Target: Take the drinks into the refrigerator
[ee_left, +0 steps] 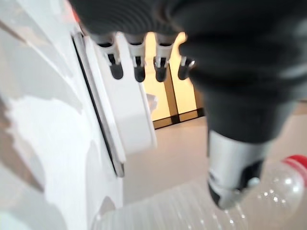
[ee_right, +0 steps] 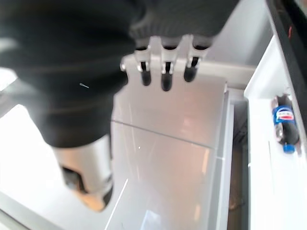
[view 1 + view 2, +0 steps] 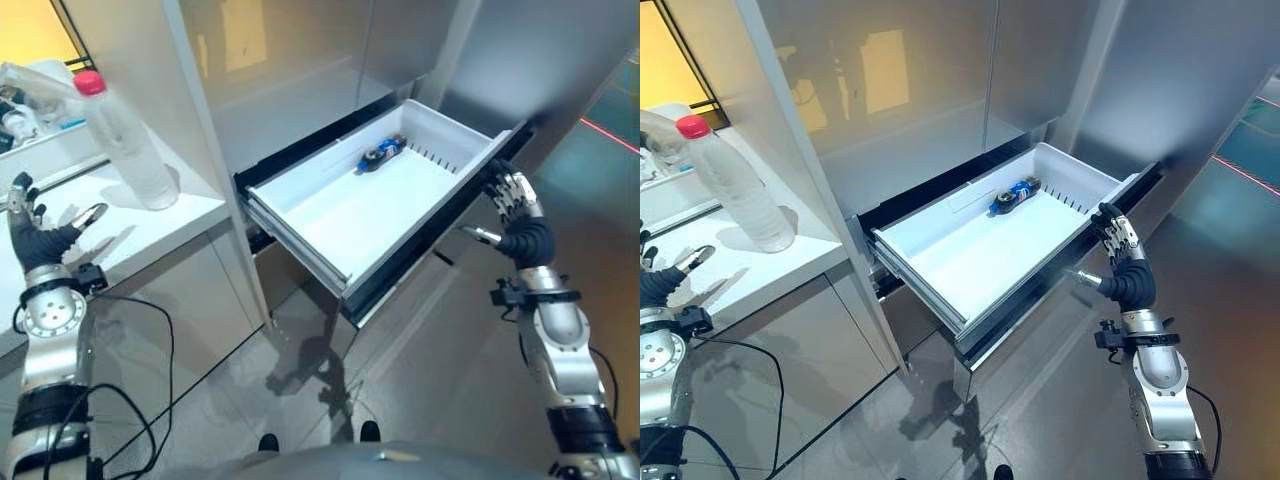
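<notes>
A clear plastic water bottle (image 3: 125, 140) with a red cap stands upright on the white counter (image 3: 170, 222) at the left. My left hand (image 3: 38, 243) hovers open over the counter's near edge, a short way left of the bottle and apart from it; the left wrist view has the bottle (image 1: 268, 194) just past my thumb. The refrigerator's white drawer (image 3: 300, 215) is pulled out. A small dark bottle with a blue label (image 3: 381, 153) lies on its side at the drawer's back. My right hand (image 3: 520, 215) is open beside the drawer's front right corner, holding nothing.
Grey refrigerator doors (image 3: 300, 60) rise behind the drawer. Several small items (image 3: 20, 110) crowd the counter's far left. Grey floor (image 3: 400, 360) spreads below the drawer, with a red line (image 3: 605, 130) at the right.
</notes>
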### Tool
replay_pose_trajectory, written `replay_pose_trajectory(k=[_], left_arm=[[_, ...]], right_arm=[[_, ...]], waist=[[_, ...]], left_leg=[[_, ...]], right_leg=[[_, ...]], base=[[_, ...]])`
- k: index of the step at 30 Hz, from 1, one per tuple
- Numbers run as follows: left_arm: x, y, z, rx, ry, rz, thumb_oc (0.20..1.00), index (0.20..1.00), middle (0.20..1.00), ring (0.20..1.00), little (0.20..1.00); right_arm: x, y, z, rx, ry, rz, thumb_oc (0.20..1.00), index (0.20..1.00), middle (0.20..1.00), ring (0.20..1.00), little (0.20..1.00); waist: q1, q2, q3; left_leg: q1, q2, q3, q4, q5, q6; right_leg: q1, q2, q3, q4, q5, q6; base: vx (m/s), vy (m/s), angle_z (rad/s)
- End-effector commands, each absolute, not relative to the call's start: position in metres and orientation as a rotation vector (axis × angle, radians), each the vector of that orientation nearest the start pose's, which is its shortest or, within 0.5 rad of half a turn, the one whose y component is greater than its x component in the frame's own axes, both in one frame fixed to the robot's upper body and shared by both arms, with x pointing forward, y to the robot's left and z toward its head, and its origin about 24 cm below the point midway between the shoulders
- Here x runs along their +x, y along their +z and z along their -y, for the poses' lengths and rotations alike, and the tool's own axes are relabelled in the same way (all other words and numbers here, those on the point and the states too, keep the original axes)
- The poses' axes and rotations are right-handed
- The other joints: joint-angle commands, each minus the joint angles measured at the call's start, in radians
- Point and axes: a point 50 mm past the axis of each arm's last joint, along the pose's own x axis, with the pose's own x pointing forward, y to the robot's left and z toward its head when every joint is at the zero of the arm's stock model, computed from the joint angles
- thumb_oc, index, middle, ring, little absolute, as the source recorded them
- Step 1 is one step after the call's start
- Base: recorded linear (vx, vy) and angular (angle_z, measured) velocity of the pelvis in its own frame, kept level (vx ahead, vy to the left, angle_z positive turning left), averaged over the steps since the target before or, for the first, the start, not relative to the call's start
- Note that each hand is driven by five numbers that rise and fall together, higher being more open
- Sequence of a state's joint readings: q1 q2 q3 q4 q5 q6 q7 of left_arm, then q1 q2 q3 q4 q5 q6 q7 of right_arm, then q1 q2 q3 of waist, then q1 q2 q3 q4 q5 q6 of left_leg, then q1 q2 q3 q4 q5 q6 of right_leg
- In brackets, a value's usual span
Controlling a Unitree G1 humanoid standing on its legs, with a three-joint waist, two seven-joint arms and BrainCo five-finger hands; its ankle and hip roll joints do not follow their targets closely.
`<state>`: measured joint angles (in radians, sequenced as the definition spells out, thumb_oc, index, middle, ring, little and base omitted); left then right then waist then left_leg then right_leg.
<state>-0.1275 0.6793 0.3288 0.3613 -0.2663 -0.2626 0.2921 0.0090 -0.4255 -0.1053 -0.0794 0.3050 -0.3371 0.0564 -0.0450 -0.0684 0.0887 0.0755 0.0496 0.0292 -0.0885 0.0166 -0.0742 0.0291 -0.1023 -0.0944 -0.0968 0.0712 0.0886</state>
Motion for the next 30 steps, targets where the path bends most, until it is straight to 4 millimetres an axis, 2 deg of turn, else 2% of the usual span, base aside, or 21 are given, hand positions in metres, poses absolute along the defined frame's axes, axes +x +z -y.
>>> replay_pose_trajectory(k=[1,7,16,25,30], left_arm=[[0.263,0.177,-0.376,0.453,0.653,0.393,1.000,1.000,1.000,1.000,1.000],[0.275,0.187,-0.361,0.483,0.528,0.411,1.000,1.000,1.000,1.000,1.000],[0.299,0.187,-0.338,0.435,0.444,0.415,1.000,1.000,1.000,1.000,1.000],[0.309,0.183,-0.330,0.376,0.461,0.414,1.000,1.000,1.000,1.000,1.000],[0.307,0.181,-0.333,0.366,0.475,0.407,1.000,1.000,1.000,1.000,1.000]], right_arm=[[0.241,0.155,0.242,-0.156,0.005,0.607,1.000,1.000,1.000,1.000,1.000],[0.239,0.159,0.243,-0.154,0.012,0.621,1.000,1.000,1.000,1.000,1.000],[0.238,0.162,0.243,-0.145,0.011,0.642,1.000,1.000,1.000,1.000,1.000],[0.235,0.164,0.241,-0.137,0.011,0.662,1.000,1.000,1.000,1.000,1.000],[0.236,0.165,0.243,-0.136,0.006,0.664,1.000,1.000,1.000,1.000,1.000]], waist=[[-0.015,-0.005,0.040],[-0.027,0.002,0.053],[-0.043,-0.006,0.082],[-0.051,-0.014,0.091],[-0.052,-0.017,0.095]], left_leg=[[0.034,-0.075,-0.029,0.103,-0.180,0.097],[0.042,-0.061,-0.036,0.065,-0.166,0.092],[0.024,-0.050,-0.051,0.029,-0.124,0.079],[0.021,-0.043,-0.064,0.015,-0.115,0.072],[0.014,-0.039,-0.066,0.014,-0.113,0.069]], right_leg=[[0.072,0.034,-0.014,0.078,-0.161,-0.005],[0.061,0.046,-0.014,0.078,-0.166,-0.007],[0.029,0.060,-0.040,0.078,-0.154,-0.013],[0.029,0.065,-0.057,0.075,-0.155,-0.018],[0.019,0.068,-0.057,0.078,-0.155,-0.020]], base=[[0.03,-0.028,-0.01],[0.00,-0.027,0.00],[-0.03,-0.038,-0.01],[0.00,-0.011,0.02],[0.00,-0.014,0.06]])
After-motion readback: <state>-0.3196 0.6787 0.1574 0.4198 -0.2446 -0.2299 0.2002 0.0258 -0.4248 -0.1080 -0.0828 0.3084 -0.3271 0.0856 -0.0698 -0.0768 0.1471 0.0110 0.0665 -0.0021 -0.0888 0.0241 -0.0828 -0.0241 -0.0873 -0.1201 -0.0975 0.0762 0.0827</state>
